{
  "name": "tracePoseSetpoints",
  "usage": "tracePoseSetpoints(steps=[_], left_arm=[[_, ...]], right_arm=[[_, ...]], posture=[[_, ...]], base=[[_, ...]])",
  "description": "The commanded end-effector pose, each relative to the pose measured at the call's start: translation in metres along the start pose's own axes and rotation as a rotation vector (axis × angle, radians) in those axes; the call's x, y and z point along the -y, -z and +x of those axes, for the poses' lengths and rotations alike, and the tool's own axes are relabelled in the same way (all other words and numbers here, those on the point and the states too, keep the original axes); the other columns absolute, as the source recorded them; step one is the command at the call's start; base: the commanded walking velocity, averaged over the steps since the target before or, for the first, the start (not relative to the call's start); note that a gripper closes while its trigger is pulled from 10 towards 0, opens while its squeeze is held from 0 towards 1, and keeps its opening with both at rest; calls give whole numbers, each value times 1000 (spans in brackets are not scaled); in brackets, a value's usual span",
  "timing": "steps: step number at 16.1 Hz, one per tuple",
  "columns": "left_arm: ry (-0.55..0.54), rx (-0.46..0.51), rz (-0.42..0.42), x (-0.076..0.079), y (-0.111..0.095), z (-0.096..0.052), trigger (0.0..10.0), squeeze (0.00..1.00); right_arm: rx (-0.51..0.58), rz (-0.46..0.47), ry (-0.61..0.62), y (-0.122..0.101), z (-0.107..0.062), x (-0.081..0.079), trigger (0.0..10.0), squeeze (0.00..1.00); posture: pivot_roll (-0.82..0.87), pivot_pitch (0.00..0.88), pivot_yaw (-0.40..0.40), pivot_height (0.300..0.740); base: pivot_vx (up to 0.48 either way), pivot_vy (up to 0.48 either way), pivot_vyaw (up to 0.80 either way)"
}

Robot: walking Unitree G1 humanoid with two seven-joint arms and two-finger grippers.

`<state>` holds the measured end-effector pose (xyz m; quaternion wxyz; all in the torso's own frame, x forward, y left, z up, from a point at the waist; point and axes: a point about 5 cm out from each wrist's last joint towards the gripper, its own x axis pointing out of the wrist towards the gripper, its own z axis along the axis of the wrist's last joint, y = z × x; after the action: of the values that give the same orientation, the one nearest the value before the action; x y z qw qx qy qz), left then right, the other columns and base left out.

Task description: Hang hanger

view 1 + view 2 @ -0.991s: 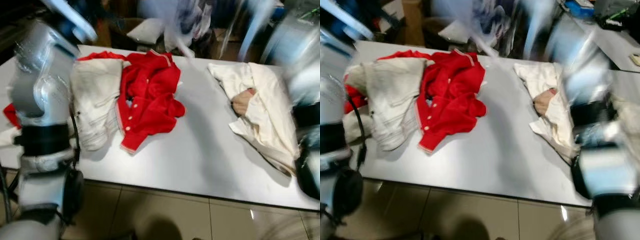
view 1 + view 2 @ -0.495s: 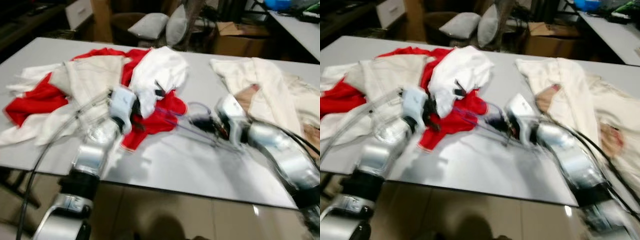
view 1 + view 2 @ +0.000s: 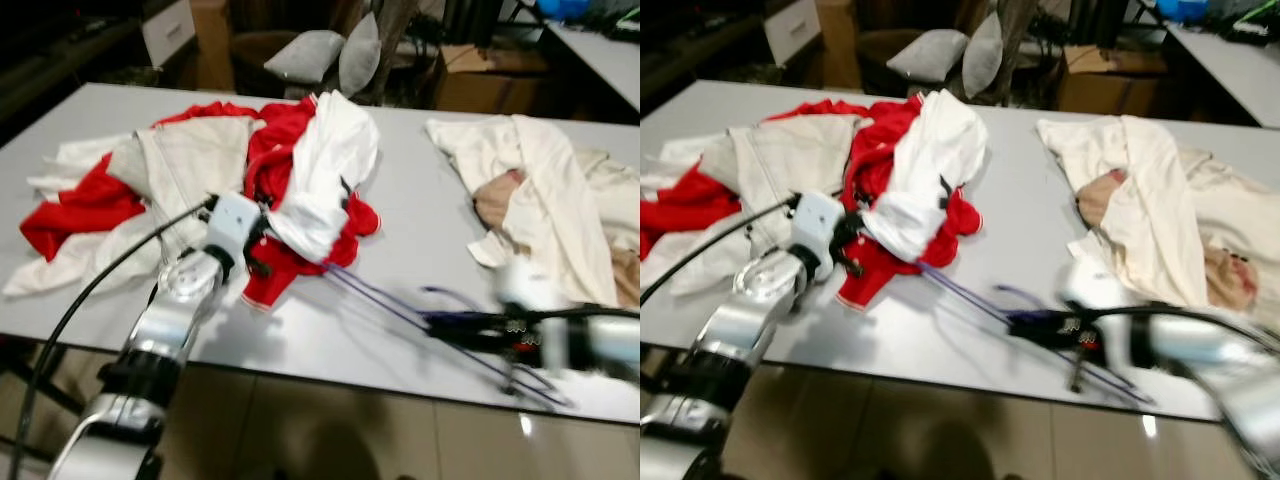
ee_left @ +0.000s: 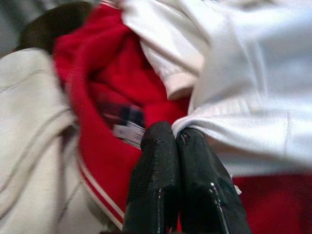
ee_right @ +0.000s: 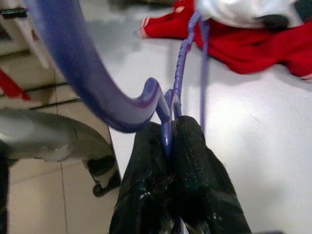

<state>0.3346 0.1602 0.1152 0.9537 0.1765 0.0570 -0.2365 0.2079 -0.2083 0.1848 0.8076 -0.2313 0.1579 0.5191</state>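
A purple hanger (image 3: 980,300) is held low over the front part of the grey table (image 3: 1010,215), its thin bars running from the blurred right gripper (image 3: 1045,328) up into the white garment (image 3: 925,175), which is draped over the red garment (image 3: 875,150). In the right wrist view the right gripper (image 5: 168,141) is seen clenched on the hanger (image 5: 168,105) at the base of its hook, the fingers (image 5: 190,146) pressed to either side of the purple bar; that detail is lost to blur in the eye views. The hanger's far end is seen there passing under the white garment's hem, beside the red garment (image 5: 253,44).

In the left wrist view the left gripper (image 4: 175,139) is seen closed, its two fingertips (image 4: 158,146) pressed together at the edge of the white garment (image 4: 243,73), over the red garment (image 4: 92,97); whether cloth is pinched between them cannot be told. In the eye views this gripper (image 3: 262,248) is placed at the lower edge of the white garment.

Left of the red garment a cream garment (image 3: 180,165) is spread. Behind the hanger's right part and the right gripper a second cream pile (image 3: 1140,190) lies on the table.
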Motion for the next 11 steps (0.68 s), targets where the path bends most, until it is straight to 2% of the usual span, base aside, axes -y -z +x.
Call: tracePoseSetpoints(steps=[1, 3, 5, 7, 8, 10, 11], left_arm=[[-32, -90, 9, -12, 21, -11, 10000, 0], [-83, -86, -24, -17, 20, -9, 10000, 0], [-132, 31, -108, -27, -5, -1, 10000, 0], [-94, 241, -205, -30, -51, 9, 10000, 0], [-46, 308, -226, -29, -74, 14, 10000, 0], [31, 352, -233, -24, -99, 22, 10000, 0], [125, 377, -218, -15, -118, 27, 10000, 0]], right_arm=[[-1, -9, 12, -13, -19, 2, 10000, 0], [-22, -21, 20, -19, -34, 3, 10000, 0], [-60, -34, 74, -19, -36, 9, 10000, 0], [-28, 5, 73, -14, -19, 8, 10000, 0], [4, 23, 83, -12, -8, 10, 10000, 0], [32, 26, 115, -13, 8, 18, 10000, 0], [51, 21, 138, -18, 20, 27, 10000, 0]], posture=[[-35, 0, 83, 740], [-42, 0, 87, 740], [-46, 0, 88, 740], [-31, 0, 84, 740], [-26, 0, 85, 740], [-19, 0, 89, 740], [-20, 0, 93, 740]], base=[[0, 0, 0], [0, 0, 0], [0, 0, 0], [0, 0, 0], [0, 0, 0], [0, 0, 0], [0, 0, 0]])
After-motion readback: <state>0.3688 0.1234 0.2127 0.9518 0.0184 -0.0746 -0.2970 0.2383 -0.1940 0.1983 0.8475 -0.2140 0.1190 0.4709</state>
